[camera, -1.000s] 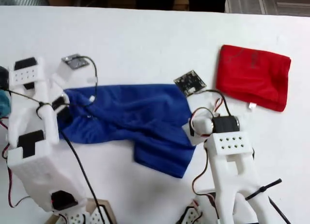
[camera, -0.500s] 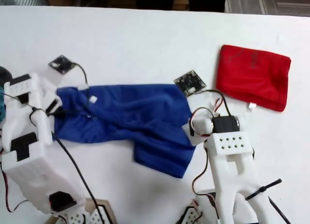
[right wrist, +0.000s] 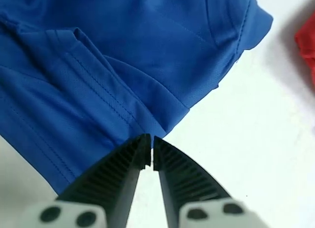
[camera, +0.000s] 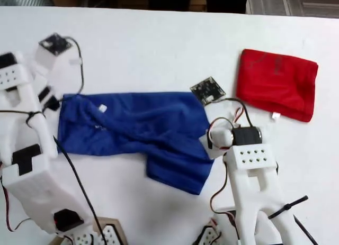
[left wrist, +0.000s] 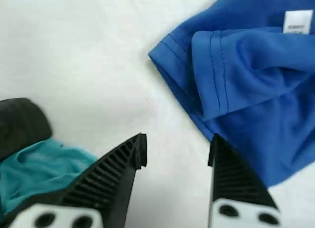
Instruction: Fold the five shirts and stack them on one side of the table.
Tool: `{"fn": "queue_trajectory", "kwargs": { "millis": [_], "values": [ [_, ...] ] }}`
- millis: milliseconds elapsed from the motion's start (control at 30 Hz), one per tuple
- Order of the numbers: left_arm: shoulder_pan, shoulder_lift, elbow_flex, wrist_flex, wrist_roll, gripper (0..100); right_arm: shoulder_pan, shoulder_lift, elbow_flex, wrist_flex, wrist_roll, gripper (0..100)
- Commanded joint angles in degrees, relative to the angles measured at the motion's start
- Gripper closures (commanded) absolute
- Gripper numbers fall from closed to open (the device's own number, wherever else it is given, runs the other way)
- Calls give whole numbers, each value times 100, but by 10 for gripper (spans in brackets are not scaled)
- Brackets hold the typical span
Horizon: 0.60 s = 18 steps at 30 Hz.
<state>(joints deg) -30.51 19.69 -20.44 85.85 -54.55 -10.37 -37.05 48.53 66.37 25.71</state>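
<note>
While the right tool [right wrist: 151, 142] grips the blue shirt [right wrist: 123, 55] hem, the left tool [left wrist: 178, 142] gapes nearby

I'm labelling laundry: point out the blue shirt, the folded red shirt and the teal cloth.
blue shirt [camera: 132, 123], high view, middle of its body.
folded red shirt [camera: 275, 83], high view, centre of its top.
teal cloth [left wrist: 34, 169], left wrist view, visible fold.
</note>
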Motion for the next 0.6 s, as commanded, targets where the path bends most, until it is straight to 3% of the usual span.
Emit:
{"fn": "queue_trajectory", "kwargs": {
  "millis": [0,167,300,567],
  "values": [
    [501,-53,-602,396,844,783,66,-242,-70,31,-18,978],
    [1292,193,101,360,1846,783,75,-242,-62,57,-18,978],
    [1301,677,66,202,2391,783,75,-242,-62,127,-18,978],
    [1178,1196,-259,334,2488,783,66,-242,-62,127,-18,978]
  ]
}}
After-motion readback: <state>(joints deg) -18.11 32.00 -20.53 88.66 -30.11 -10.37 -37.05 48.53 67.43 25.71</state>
